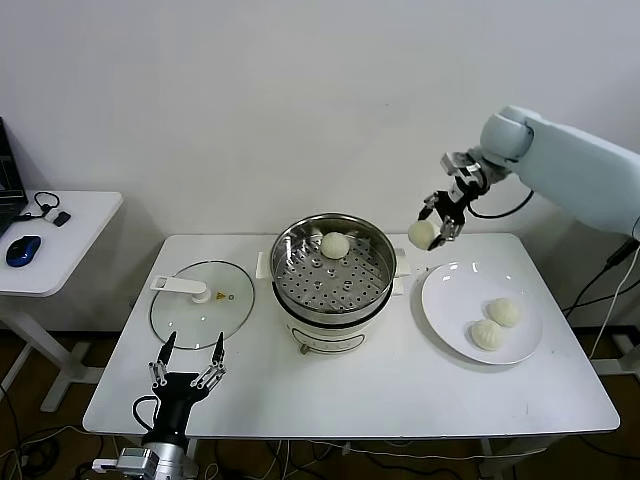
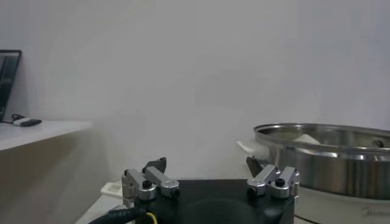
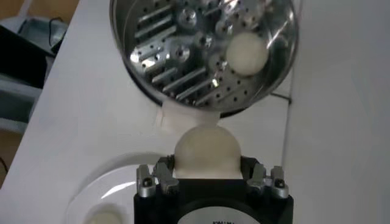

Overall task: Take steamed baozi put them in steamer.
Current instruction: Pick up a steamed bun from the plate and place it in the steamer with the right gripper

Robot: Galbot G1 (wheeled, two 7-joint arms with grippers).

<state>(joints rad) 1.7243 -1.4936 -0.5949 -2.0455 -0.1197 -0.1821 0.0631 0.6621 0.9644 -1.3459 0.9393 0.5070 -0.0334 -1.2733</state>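
Head view: the right gripper (image 1: 431, 226) hangs in the air between the steamer (image 1: 333, 270) and the white plate (image 1: 450, 312), clamped on one baozi (image 1: 421, 234). Another bun (image 1: 335, 245) lies inside the steamer, two more (image 1: 496, 323) on the plate. The left gripper (image 1: 187, 362) waits, fingers spread, near the glass lid (image 1: 200, 304).

Left wrist view: jaws apart, steamer rim (image 2: 323, 135) beyond.

Right wrist view: the held baozi (image 3: 206, 152) sits between the fingers, above the table

1. Round clear glass lid with white handle (image 1: 201, 297), flat on the white rectangular table (image 1: 350, 400).
2. Round white plate (image 1: 452, 300).
3. White side desk (image 1: 70, 230) bearing a blue computer mouse (image 1: 22, 249).
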